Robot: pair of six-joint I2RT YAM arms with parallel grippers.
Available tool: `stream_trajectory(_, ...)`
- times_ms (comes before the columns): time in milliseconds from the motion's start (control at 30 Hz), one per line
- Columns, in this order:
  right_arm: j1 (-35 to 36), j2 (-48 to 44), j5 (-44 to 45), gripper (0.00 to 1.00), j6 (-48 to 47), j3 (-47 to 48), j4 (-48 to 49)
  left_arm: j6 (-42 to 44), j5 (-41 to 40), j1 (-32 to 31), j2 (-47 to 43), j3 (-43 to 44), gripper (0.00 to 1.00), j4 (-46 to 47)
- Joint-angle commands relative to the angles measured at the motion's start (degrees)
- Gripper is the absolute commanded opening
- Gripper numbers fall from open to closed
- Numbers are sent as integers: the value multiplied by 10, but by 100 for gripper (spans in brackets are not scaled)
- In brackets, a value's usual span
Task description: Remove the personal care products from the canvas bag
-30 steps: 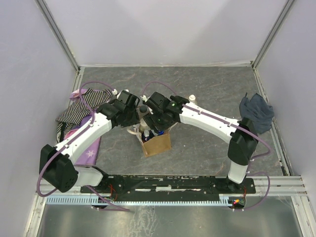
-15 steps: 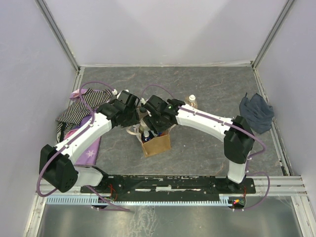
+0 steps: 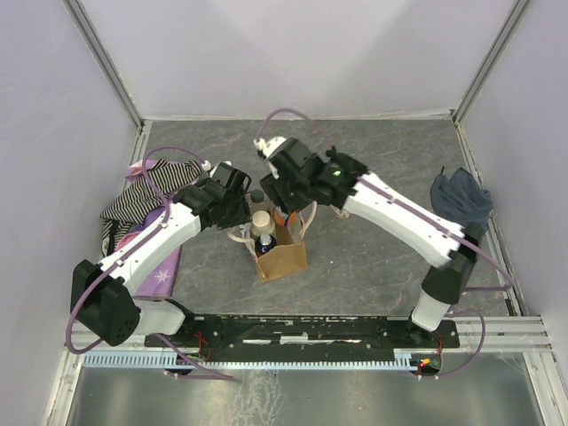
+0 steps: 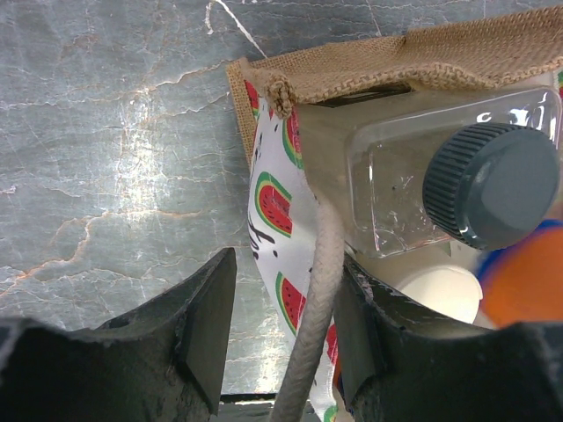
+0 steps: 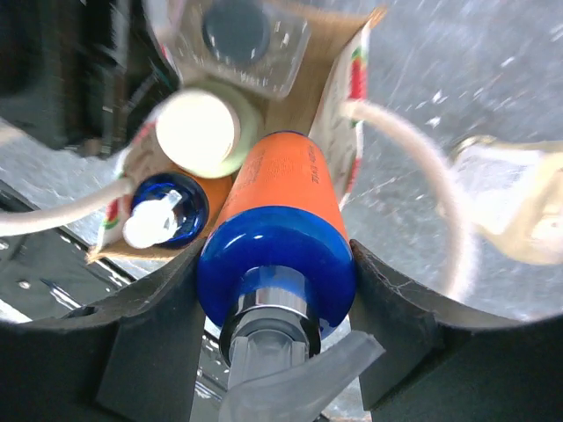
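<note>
1. The canvas bag [image 3: 282, 251] stands upright near the middle of the grey surface [image 3: 373, 169], its mouth open to the top.
2. The right tool [image 5: 274, 290] is closed on an orange-and-blue bottle [image 5: 280, 237], gripping it at the blue shoulder just below the nozzle. The bottle is still partly inside the bag.
3. The left tool [image 4: 274, 338] is partly open, its fingers straddling the cream handle cord [image 4: 315, 308] and the watermelon-printed wall at the bag's left rim; whether it pinches them cannot be told.
4. Inside the bag sit a clear square bottle [image 4: 440, 189] with a dark cap, a cream bottle [image 5: 198, 130] and a second orange-and-blue bottle [image 5: 163, 211].
5. Judgement: the lift goes best straight up until the bottle's base clears the rim, while the left tool steadies the bag so it does not tip.
6. The looped handle [image 5: 413, 185] lies close to the bottle's path and could snag.
</note>
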Motion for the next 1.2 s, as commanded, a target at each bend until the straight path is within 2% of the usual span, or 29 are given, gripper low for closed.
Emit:
stream_trajectory(0, 1, -87, 75, 35, -33, 114, -9, -8, 31, -3, -14, -2, 54, 13)
stream_trajectory(200, -15, -111, 141, 37, -55, 209, -31, -8, 29, -3, -18, -2, 54, 13)
stream_trajectory(367, -62, -119, 156, 37, -68, 232, -49, -8, 31, -3, -19, -1, 55, 13)
stream_trajectory(500, -99, -131, 139, 36, -65, 184, -35, -8, 32, -3, -19, -2, 54, 13)
stream_trajectory(733, -123, -124, 132, 36, -60, 93, 15, -15, 47, -3, -15, -4, 54, 22)
stream_trajectory(867, -155, -114, 74, 36, -41, 20, 61, -14, 43, -3, -19, -4, 55, 22)
stream_trajectory(1167, -168, -60, 31, 36, -15, -82, 118, -12, 43, -3, -18, -13, 55, 20)
